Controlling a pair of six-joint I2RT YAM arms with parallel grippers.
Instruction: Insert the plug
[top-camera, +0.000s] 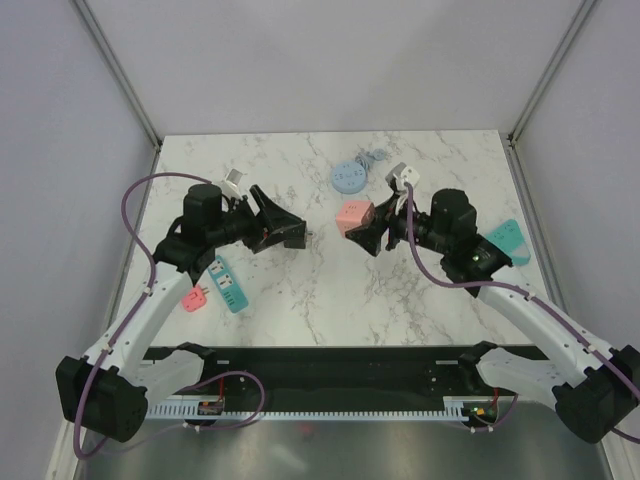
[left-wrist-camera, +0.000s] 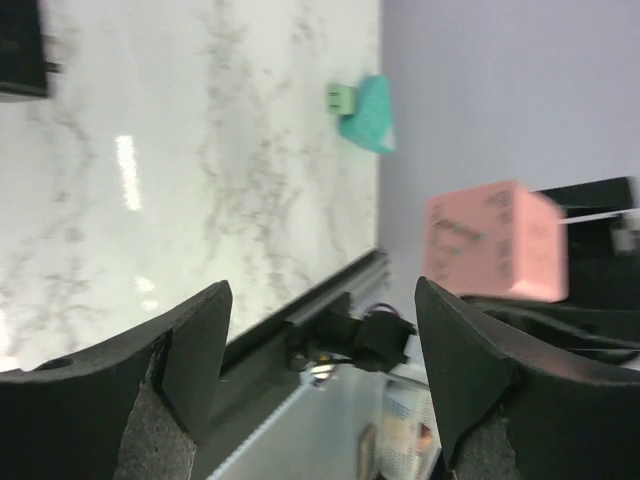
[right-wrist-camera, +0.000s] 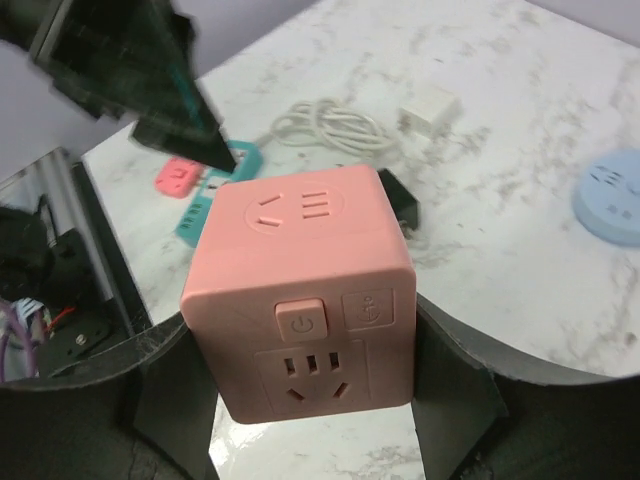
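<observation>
My right gripper (top-camera: 366, 230) (right-wrist-camera: 303, 345) is shut on a pink cube socket (top-camera: 354, 215) (right-wrist-camera: 305, 290) and holds it above the table, with a socket face and power button toward the wrist camera. A black plug (top-camera: 295, 238) (right-wrist-camera: 401, 205) (left-wrist-camera: 22, 50) lies on the marble with its prongs pointing at the cube. My left gripper (top-camera: 283, 226) (left-wrist-camera: 320, 330) is open and empty, raised just beside the plug. The pink cube also shows in the left wrist view (left-wrist-camera: 495, 240), ahead and to the right.
A blue round socket (top-camera: 350, 177) (right-wrist-camera: 610, 195), a grey cable (top-camera: 378, 157) and a white adapter (top-camera: 400, 175) lie at the back. A teal power strip (top-camera: 228, 283) and a pink adapter (top-camera: 194, 298) lie front left. A teal socket (top-camera: 510, 242) (left-wrist-camera: 365, 110) lies right.
</observation>
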